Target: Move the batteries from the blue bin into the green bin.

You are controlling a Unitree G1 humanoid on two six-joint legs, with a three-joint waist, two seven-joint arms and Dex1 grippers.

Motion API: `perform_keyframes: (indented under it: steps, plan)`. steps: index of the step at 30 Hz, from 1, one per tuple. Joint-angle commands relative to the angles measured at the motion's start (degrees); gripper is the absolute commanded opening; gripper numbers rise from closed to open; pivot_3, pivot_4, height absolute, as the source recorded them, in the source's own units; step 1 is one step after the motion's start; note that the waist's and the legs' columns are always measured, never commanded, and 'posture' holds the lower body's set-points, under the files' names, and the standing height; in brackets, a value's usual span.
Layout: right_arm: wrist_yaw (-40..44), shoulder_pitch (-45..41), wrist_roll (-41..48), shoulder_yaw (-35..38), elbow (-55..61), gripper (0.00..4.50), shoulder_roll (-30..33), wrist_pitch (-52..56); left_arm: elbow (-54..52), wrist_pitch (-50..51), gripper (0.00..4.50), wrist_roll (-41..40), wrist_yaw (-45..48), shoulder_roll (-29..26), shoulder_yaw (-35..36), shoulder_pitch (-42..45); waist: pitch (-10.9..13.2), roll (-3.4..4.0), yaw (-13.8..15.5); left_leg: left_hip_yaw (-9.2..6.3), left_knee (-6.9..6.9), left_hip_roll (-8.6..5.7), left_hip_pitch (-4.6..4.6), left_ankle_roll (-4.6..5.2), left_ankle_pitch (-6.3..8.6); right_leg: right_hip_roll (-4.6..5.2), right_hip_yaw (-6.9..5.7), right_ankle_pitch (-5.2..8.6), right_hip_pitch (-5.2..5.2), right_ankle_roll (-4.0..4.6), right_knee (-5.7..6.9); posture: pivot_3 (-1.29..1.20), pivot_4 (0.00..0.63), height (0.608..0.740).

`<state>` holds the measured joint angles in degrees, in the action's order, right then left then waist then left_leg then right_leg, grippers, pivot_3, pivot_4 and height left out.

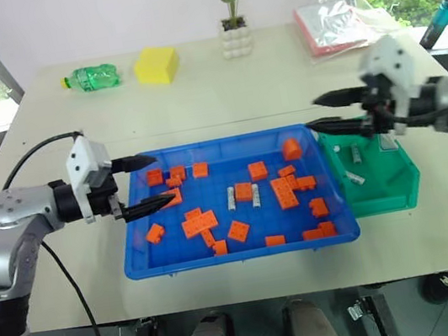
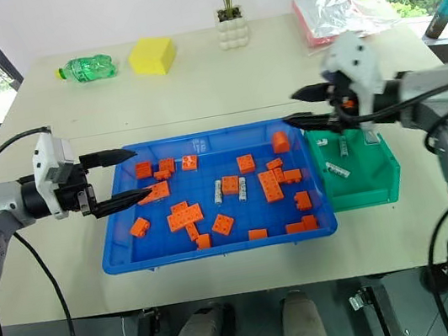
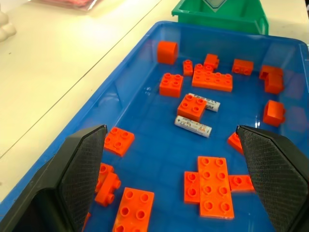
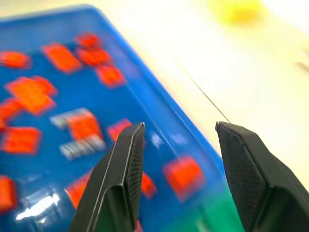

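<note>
A: Where are the batteries (image 1: 243, 196) rn?

B: Two left in the blue bin (image 1: 142, 266), near its middle, lying parallel w/ one orange brick (image 1: 244, 191) between them, touching or just about. Two more, small pale cylinders, already lie in the green bin (image 1: 391, 197), which sits tight against the blue bin's right end. A third shape at the back of the green bin is too blurred to call.

A: Grippers?

B: Left gripper (image 1: 145, 183) hovers over the blue bin's left end, jaws apart, nothing between them. Right gripper (image 1: 328, 111) is up over the seam between the two bins, jaws also apart, empty.

A: How will a battery handle?

B: My guess: light, rigid, smooth metal, so slippery and prone to rolling. Best taken across the middle of the barrel, pads on the long sides, not end to end. The brick wedged between the pair leaves little room for a finger on the inner side, so approach could nudge it.

A: Counts?

B: Batteries: 2 in blue, at least 2 in green. Orange bricks: approx 20, scattered over the blue bin. Beyond, on the table: 1 green bottle (image 1: 92, 77), 1 yellow sponge (image 1: 156, 64), 1 small potted plant (image 1: 232, 13).
</note>
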<state>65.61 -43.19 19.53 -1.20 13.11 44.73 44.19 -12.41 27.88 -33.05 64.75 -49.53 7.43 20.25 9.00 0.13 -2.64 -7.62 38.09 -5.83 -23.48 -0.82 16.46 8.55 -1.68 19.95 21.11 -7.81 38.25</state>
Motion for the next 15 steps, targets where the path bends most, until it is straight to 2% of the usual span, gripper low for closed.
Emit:
perform_keyframes:
  steps: [1, 4, 8, 11, 14, 15]
  plan:
    - [5.01, -4.83, -3.72, -12.53, -5.64, 2.38, -5.11, -7.89, -2.59, -0.56, 4.5, 0.15, 0.22, -1.09, 0.78, -0.04, 0.0, 0.0, 0.02, -0.02, 0.0, 0.01, -0.01, 0.0, 0.0, 0.0, 0.0, 0.0, 0.03, 0.0, 0.01, 0.0, 0.15, 0.727]
    - [7.03, -7.0, -7.37, -18.97, -11.68, 2.38, -8.93, -14.23, -3.82, -0.11, 4.5, -0.08, 0.3, -1.52, 1.12, -0.95, 0.0, -0.01, 0.2, -0.23, 0.01, -0.14, -0.05, 0.0, 0.0, 0.03, -0.01, 0.0, 0.05, 0.0, 0.11, 0.0, 0.15, 0.727]
    - [6.64, -8.09, -10.03, -21.08, -16.35, 2.38, -11.35, -18.06, -4.36, -0.24, 4.5, 0.03, 0.17, -1.82, 1.06, -1.51, 0.01, -0.02, 0.24, -0.37, 0.04, -0.27, -0.07, 0.0, 0.0, 0.08, 0.0, 0.0, 0.02, 0.0, 0.13, 0.0, 0.15, 0.727]
    - [3.42, -8.23, -16.83, -27.86, -20.8, 3.16, -15.06, -18.55, -6.35, 0.23, 4.5, -0.37, -1.27, -1.95, 2.54, -3.36, -0.03, -0.06, -0.22, -0.39, 0.04, -0.26, -0.06, 0.0, 0.0, 0.04, -0.01, 0.0, 0.0, 0.0, 0.13, 0.0, 0.15, 0.727]
    - [2.24, -7.93, -17.83, -28.16, -19.64, 4.45, -16.52, -15.5, -7.48, 0.51, 4.5, -0.74, -1.96, -2.15, 3.48, -4.8, -0.02, -0.05, -0.96, -0.37, -0.01, -0.2, -0.05, -0.01, 0.0, 0.02, -0.01, 0.0, 0.13, 0.0, 0.27, 0.0, 0.15, 0.727]
    - [1.62, -7.62, -17.89, -27.85, -18.95, 4.45, -16.88, -14.02, -7.85, 0.62, 4.5, -0.83, -2.22, -2.16, 3.7, -5.19, -0.02, -0.05, -1.16, -0.37, -0.02, -0.2, -0.07, -0.01, -0.01, 0.02, -0.01, 0.0, 0.18, 0.0, 0.31, 0.0, 0.15, 0.727]
